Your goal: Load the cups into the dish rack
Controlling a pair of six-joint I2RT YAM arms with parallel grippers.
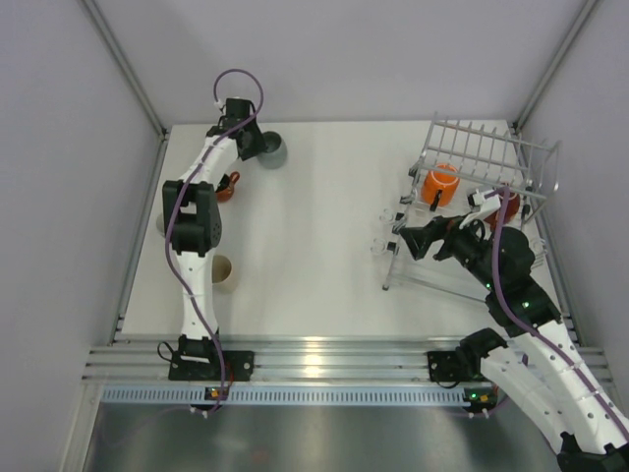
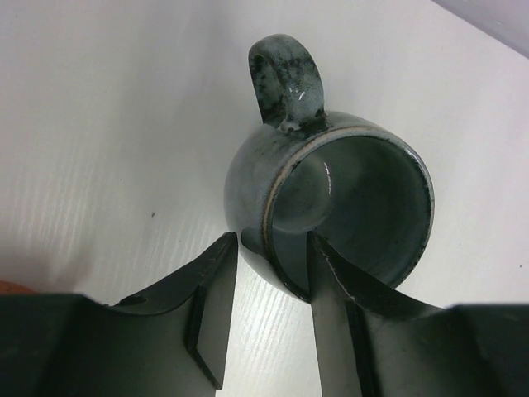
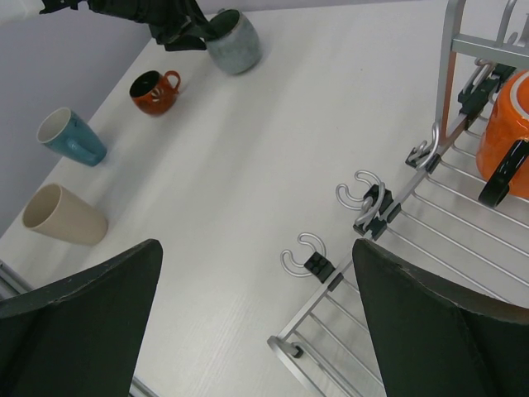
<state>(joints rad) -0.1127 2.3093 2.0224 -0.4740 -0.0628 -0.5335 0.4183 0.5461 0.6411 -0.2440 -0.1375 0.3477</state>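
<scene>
The left arm (image 1: 192,285) and right arm (image 1: 550,364) had white shells and black joints. A purple cable (image 1: 239,74) trailed each. Black bases (image 1: 208,359) sat on the silver rail (image 1: 324,354); green lights (image 1: 528,303) glowed below the rail. The left tool (image 2: 273,248) and right tool (image 3: 256,256) had dark, wedge-shaped fingers (image 2: 207,306).

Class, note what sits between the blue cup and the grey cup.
The orange-red cup, roughly in line between blue cup and grey cup; the right wrist view shows it.
</scene>
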